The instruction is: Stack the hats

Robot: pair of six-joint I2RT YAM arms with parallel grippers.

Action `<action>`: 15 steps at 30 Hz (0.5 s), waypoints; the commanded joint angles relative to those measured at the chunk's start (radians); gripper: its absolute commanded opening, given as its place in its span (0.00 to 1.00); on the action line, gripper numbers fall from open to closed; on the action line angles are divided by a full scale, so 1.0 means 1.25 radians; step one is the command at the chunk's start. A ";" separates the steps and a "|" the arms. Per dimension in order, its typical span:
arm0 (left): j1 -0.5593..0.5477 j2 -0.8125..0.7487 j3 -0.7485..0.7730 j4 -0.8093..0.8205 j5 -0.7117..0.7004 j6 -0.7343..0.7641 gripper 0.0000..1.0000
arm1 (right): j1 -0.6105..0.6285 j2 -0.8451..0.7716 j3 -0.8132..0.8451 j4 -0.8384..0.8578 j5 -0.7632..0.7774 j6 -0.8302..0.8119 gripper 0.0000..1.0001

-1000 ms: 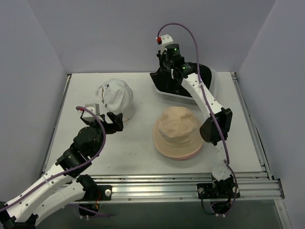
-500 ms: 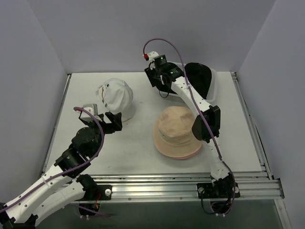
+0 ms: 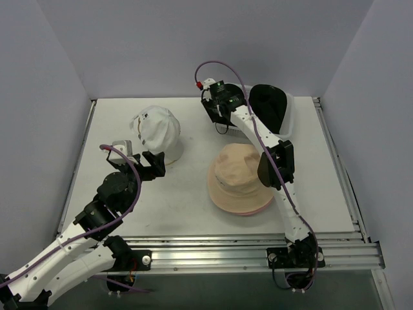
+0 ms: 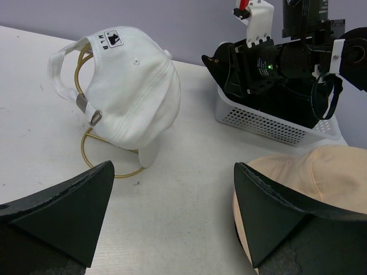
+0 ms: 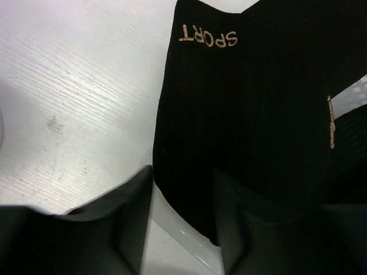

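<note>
Your right tool (image 3: 217,116) is closing on the black cap (image 5: 229,103) near the table's (image 3: 187,194) far edge, while your left tool (image 4: 173,172) gapes wide, empty, near the white cap (image 4: 135,86).

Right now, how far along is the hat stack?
Done: tan hat sits on the pink hat. In hand: nothing yet; right gripper is closing on a black SPORT hat at the basket edge. Remaining: that one, what looks like a second black hat in the basket, and the white cap on its gold frame, with the left gripper open beside it.
</note>
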 commanded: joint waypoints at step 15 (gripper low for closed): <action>-0.004 -0.017 -0.007 0.021 -0.016 0.002 0.94 | -0.005 -0.225 -0.056 0.159 0.097 -0.017 0.00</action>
